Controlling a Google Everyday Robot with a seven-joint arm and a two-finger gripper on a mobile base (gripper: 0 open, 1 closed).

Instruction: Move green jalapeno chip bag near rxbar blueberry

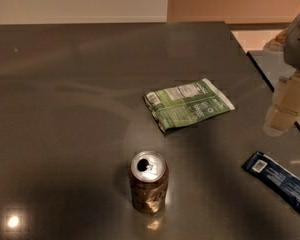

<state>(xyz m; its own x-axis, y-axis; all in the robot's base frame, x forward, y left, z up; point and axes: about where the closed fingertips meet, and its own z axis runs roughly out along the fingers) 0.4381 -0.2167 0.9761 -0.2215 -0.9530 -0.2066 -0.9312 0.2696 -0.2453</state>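
Note:
The green jalapeno chip bag (pixel 187 104) lies flat on the dark table, label side up, right of the middle. The rxbar blueberry (pixel 279 180), a slim dark blue wrapper with a small white label, lies at the lower right, apart from the bag. My gripper (pixel 285 109) hangs at the right edge of the view, above the table, to the right of the bag and above the bar. It touches neither.
A brown soda can (pixel 148 182) stands upright in front of the bag, lower middle. The dark table (pixel 65 109) stretches to the left and back; its right edge (pixel 260 69) runs diagonally near the gripper. A pale wall is behind.

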